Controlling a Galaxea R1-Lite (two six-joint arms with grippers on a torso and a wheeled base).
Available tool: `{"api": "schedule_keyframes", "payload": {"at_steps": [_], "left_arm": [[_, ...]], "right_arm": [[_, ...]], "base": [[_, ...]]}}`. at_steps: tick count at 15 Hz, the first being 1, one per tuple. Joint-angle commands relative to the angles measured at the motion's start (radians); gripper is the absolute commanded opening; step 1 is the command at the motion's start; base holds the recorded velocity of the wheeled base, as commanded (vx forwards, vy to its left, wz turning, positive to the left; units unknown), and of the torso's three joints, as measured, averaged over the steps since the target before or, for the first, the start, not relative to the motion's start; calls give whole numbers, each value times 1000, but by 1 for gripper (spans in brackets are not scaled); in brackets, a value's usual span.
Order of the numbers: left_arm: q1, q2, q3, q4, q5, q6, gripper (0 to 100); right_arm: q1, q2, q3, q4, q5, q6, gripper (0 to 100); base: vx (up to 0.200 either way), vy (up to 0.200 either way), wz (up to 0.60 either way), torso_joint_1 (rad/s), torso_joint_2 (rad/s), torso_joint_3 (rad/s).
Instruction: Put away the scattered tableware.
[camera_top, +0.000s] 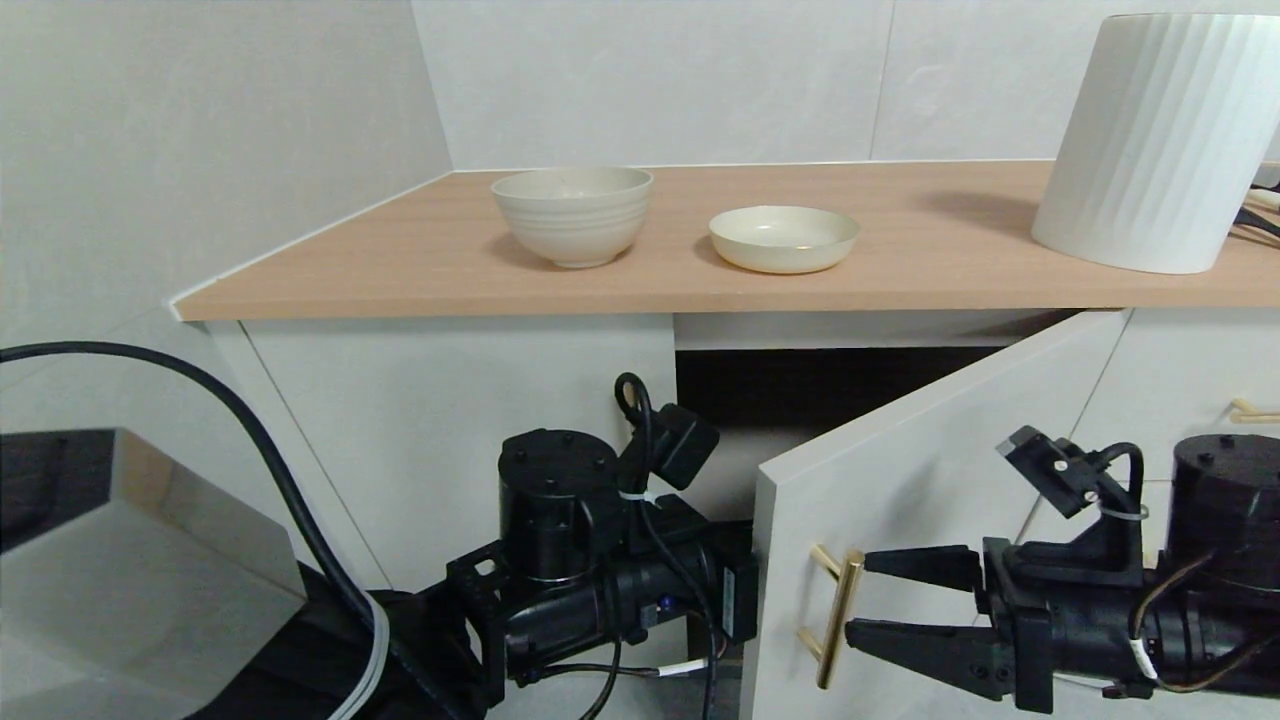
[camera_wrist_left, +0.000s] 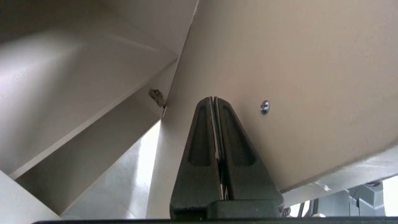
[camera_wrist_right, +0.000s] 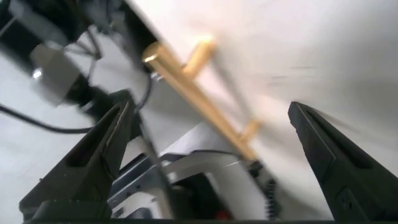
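Counter (camera_top: 420, 270): light wood top over white cabinets, set against a tiled wall.
Bowl (camera_top: 572, 215): cream, ribbed, deep; upright on the counter toward its left end.
Dish (camera_top: 784, 238): cream, shallow; upright on the counter, near the bowl on its right, not touching it.
Ribbed white container (camera_top: 1150, 140): tall, at the right end of the counter, well apart from the dish.
Cabinet door (camera_top: 930, 440): below the dish, swung open toward the robot, with a dark opening (camera_top: 830, 385) behind it.
Handle (camera_top: 838, 615): gold bar, upright on the door's outer face near its free edge.
Right claw (camera_top: 858, 597): spread wide, tips right at the handle, one above the other; the wrist view shows the bar between the two fingers, not gripped.
Left claw (camera_wrist_left: 214, 109): fingers pressed together, holding nothing; it points at a pale panel with a screw (camera_wrist_left: 265, 107) just beside the tip. Whether it touches the panel cannot be told.
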Motion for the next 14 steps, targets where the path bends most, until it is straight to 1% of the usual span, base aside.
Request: {"api": "schedule_keyframes", "payload": {"at_steps": [1,2,3,5,6,7,9,11,12,14], "left_arm": [[0,-4,1,0,-2,0,0],[0,-6,1,0,-2,-1,0],[0,-7,1,0,-2,0,0],[0,-6,1,0,-1,-1,0],[0,-6,1,0,-1,-1,0],[0,-6,1,0,-1,-1,0],[-5,-3,-1,0,-2,-1,0],[-6,-1,-2,3,-2,-1,0],[-6,7,-4,3,-2,-1,0],[-6,17,-15,0,-2,-20,0]], "right_arm": [[-35,-156,16,77,-36,-10,100],[-35,-168,16,92,-51,-13,100],[-34,-214,35,163,-171,-77,100],[-14,-266,52,249,-326,-139,100],[0,-308,64,295,-387,-163,100],[12,-360,67,334,-406,-163,100],[16,-401,50,405,-402,-162,100],[16,-403,47,408,-401,-160,100],[16,-404,49,408,-401,-160,100],[16,-408,49,408,-401,-160,100]], "base": [[0,0,0,0,0,0],[0,0,0,0,0,0],[0,0,0,0,0,0],[0,0,0,0,0,0],[0,0,0,0,0,0],[0,0,0,0,0,0],[0,0,0,0,0,0],[0,0,0,0,0,0],[-200,0,0,2,12,2],[-200,0,0,7,0,2]]}}
